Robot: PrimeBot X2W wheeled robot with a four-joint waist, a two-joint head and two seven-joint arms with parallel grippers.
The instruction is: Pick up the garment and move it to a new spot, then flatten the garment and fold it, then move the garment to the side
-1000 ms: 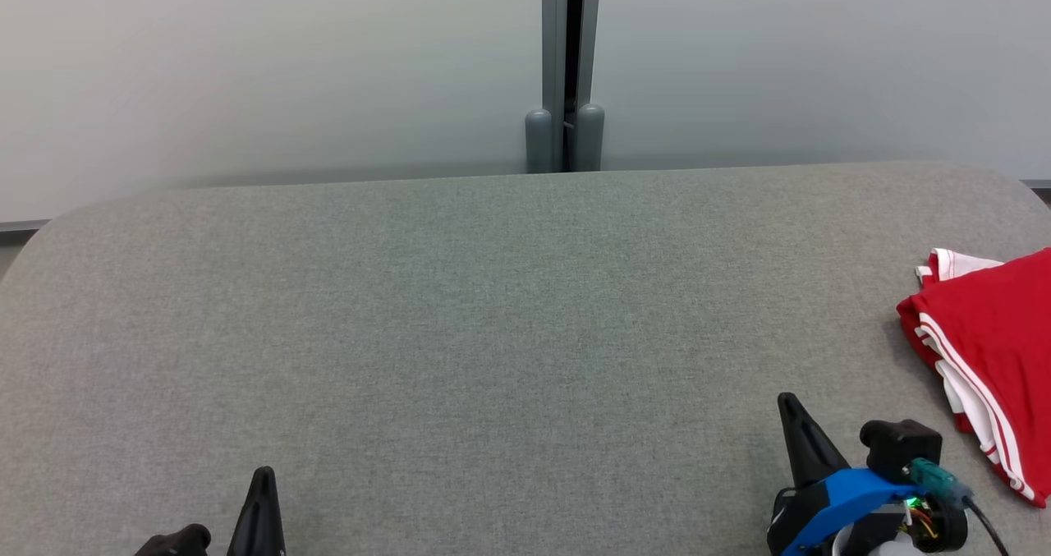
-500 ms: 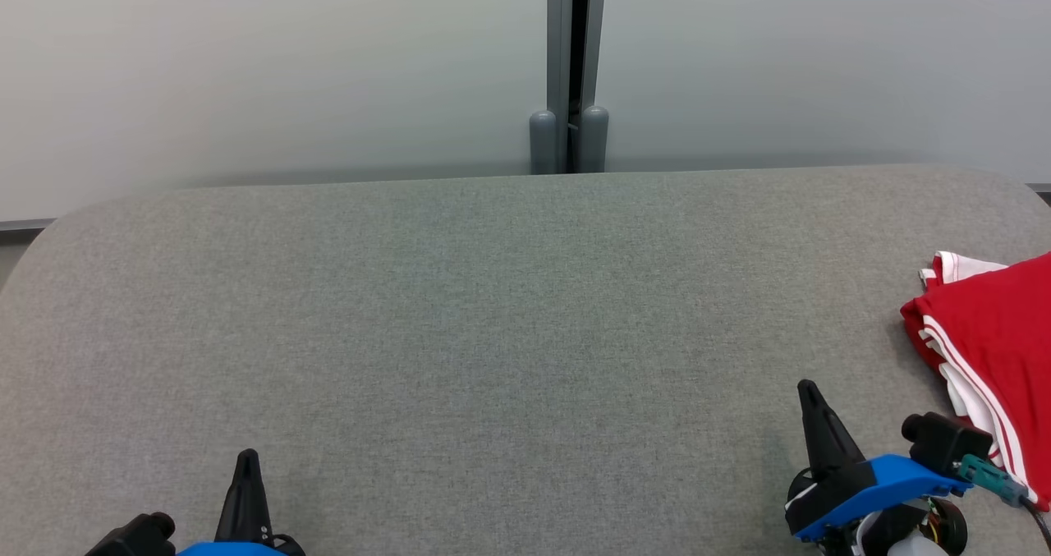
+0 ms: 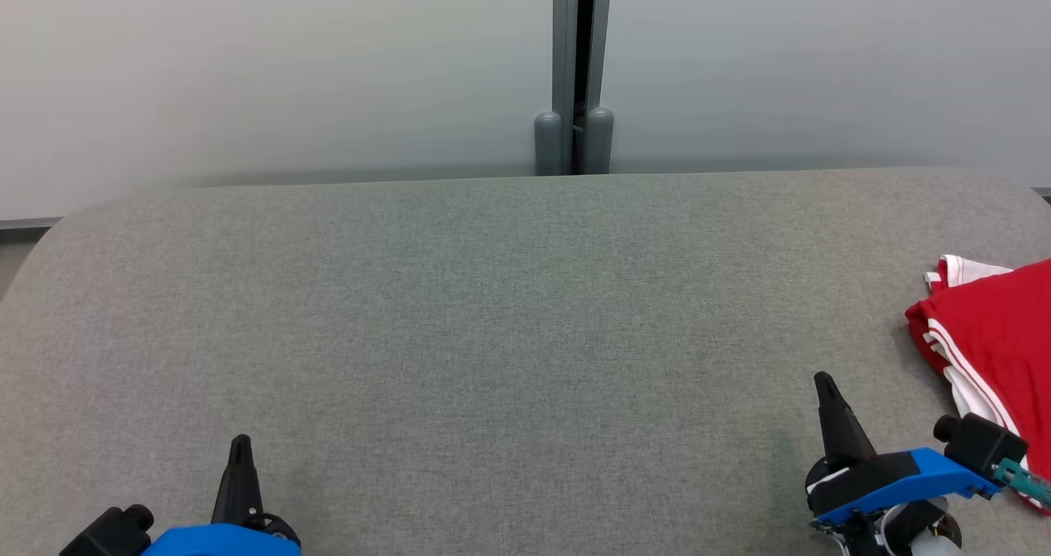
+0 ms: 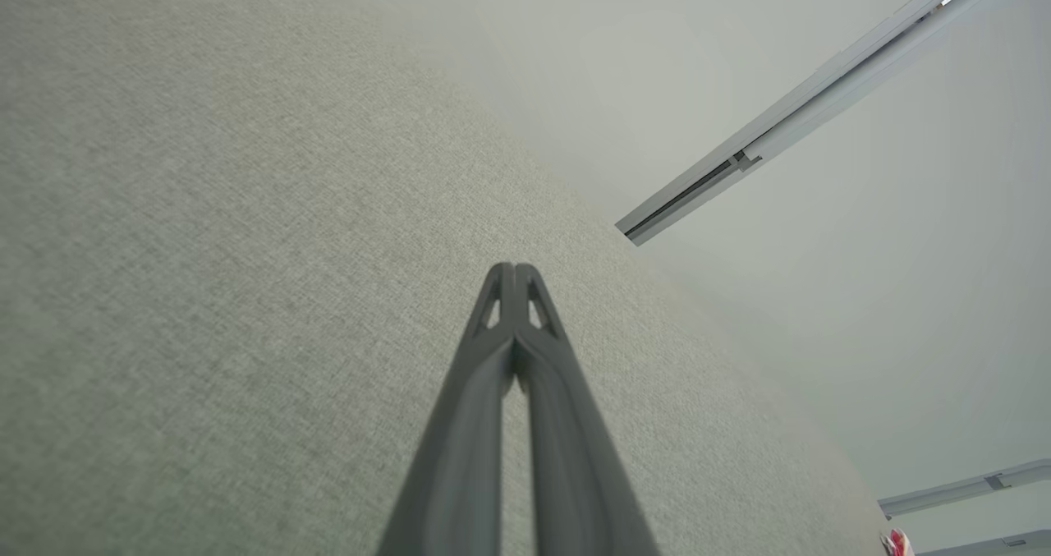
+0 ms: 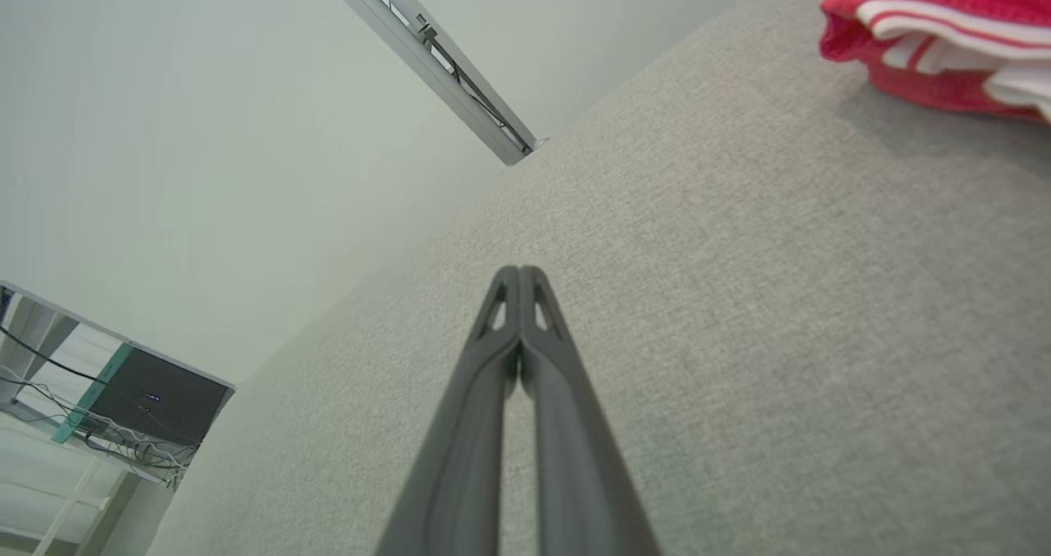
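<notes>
Garment [image 3: 1002,334], red, folded, at right edge of grey table [image 3: 493,293], post [image 3: 581,47] behind; both jaws closed, empty

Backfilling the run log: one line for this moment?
garment: red, looks folded, on table right side | left jaws: shut, empty | right jaws: shut, empty, clear of garment | stage: garment set aside

A grey woven-fabric surface [image 3: 493,293] with rounded far corners sits before pale frosted wall panels [image 3: 246,63]. A grey vertical metal post [image 3: 581,47] divides them.
</notes>
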